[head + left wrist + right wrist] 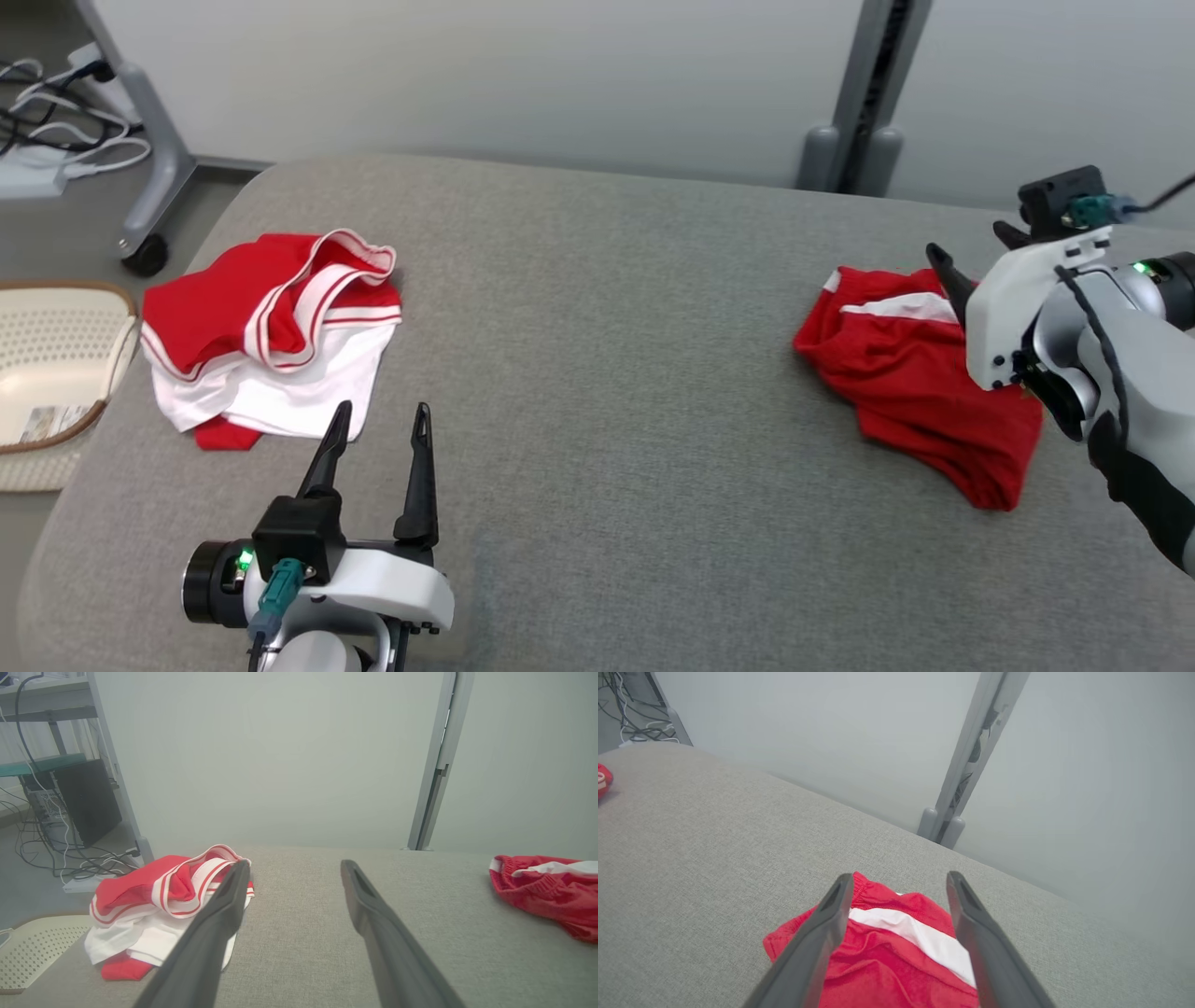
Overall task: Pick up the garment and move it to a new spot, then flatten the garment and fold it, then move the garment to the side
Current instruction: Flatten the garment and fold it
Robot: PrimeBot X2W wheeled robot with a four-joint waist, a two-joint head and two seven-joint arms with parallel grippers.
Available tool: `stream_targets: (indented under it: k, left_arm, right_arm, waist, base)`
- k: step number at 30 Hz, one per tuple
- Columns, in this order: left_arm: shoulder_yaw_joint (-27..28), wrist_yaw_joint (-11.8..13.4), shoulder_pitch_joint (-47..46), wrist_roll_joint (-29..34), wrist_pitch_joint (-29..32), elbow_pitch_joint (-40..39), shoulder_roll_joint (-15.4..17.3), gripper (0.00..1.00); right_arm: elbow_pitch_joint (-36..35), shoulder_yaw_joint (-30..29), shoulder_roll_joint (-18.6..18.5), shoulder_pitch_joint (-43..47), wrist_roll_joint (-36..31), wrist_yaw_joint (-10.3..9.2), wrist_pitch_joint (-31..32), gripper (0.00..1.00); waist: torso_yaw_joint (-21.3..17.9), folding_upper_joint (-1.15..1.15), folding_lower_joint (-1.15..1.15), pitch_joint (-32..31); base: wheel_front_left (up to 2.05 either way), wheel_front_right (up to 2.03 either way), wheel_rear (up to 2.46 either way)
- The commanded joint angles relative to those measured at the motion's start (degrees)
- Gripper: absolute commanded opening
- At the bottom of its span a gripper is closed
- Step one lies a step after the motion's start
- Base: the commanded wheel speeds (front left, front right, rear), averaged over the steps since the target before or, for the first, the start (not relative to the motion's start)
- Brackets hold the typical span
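A crumpled red garment (920, 392) with a white stripe lies on the grey cushion at the right, and the right wrist view shows the same red garment (896, 961) from above. My right gripper (976, 252) hovers over its far edge, and in the wrist view the right gripper (900, 881) stands open with nothing pinched between its fingers. A red and white garment (271, 336) lies bunched at the left. My left gripper (381, 415) is open just in front of that pile, apart from it; the left wrist view has the left gripper (294, 865) beside the pile (163, 905).
The grey cushioned surface (607, 373) spans the view. A pale perforated basket (56, 364) sits off its left edge. A wheeled stand leg (149, 187) and cables are on the floor at far left, and a grey post (859, 103) stands against the back wall.
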Motion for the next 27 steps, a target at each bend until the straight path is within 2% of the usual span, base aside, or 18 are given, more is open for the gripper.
stream_targets:
  k: [1,5,9,13,17,22,25,27]
  left_arm:
    - [0.4,0.0,0.6,0.5,0.0,-0.5,0.2,1.00]
    - [1.0,0.0,1.4,0.6,0.0,-0.9,0.2,1.00]
    - [1.5,0.1,2.2,0.7,0.0,-1.5,0.2,1.00]
    - [2.2,0.2,2.4,1.1,0.0,-2.0,0.2,1.00]
    - [2.9,0.2,3.0,1.4,0.0,-2.7,0.2,1.00]
    - [3.4,0.1,3.6,1.6,0.0,-3.7,0.2,1.00]
    - [3.3,0.0,4.0,1.8,0.0,-4.3,0.2,1.00]
    - [3.2,-0.1,4.4,1.9,0.0,-4.4,0.2,1.00]
  right_arm:
    - [-0.2,-0.6,-1.0,1.6,0.5,0.00,-2.5,1.00]
    - [-0.5,-2.7,-2.2,3.9,1.3,0.00,-9.0,1.00]
    - [-1.1,-6.8,-3.4,7.4,2.2,0.00,-11.4,1.00]
    - [-6.7,-16.7,-5.7,11.7,-0.7,0.00,-11.5,1.00]
    - [-14.9,-30.6,-6.4,20.3,-7.7,0.01,-11.4,1.00]
    - [-26.7,-49.4,-2.8,34.9,-19.8,0.01,-11.4,1.00]
    - [-33.2,-57.8,1.3,42.4,-27.0,0.01,-11.4,1.00]
    - [-36.0,-61.5,4.1,46.6,-30.8,0.01,-11.4,1.00]
  waist:
    - [-1.6,0.00,0.00,-1.4]
    - [-3.6,0.00,0.00,-2.2]
    - [-5.6,0.00,0.00,-2.6]
    - [-7.3,0.00,0.00,-2.6]
    - [-8.5,0.00,0.00,-2.7]
    - [-9.5,0.00,0.00,-2.9]
    - [-9.8,0.00,0.00,-2.8]
    - [-9.9,0.00,0.00,-2.7]
  base:
    - [0.00,0.00,0.00]
    - [0.00,0.00,0.00]
    - [0.00,0.00,0.00]
    - [0.00,0.00,0.00]
    - [0.00,0.00,0.00]
    - [0.00,0.00,0.00]
    - [0.00,0.00,0.00]
    - [0.00,0.00,0.00]
